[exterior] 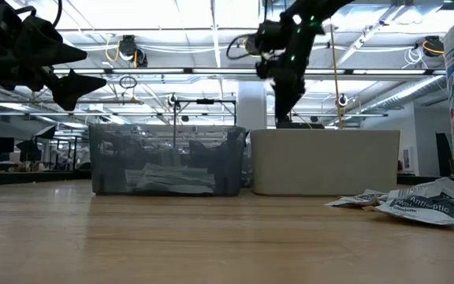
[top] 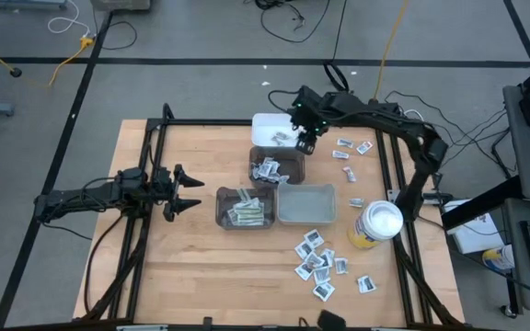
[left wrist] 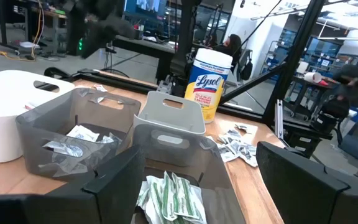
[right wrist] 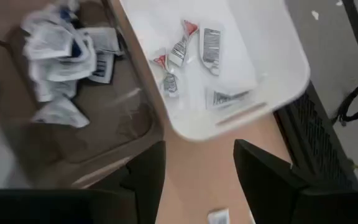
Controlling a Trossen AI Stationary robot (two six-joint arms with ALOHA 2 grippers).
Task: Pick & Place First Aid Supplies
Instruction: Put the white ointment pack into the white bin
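- Loose packets (top: 318, 262) lie nearest on the table (top: 191, 267), well away from both claws, not yet sorted.
- Right claw (top: 305, 141) hangs beside the white bin (top: 267, 126), fingers apart, holding nothing; a few packets already lie in that bin below it.
- Left claw (top: 188, 191) waits wide open and empty, with the striped wrappers (top: 244, 213) in the dark bin just ahead.
- The right wrist view best shows the white bin's red-tipped packets (right wrist: 182, 43).

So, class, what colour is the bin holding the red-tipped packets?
White: the white rectangular plastic bin, clearest in the right wrist view.
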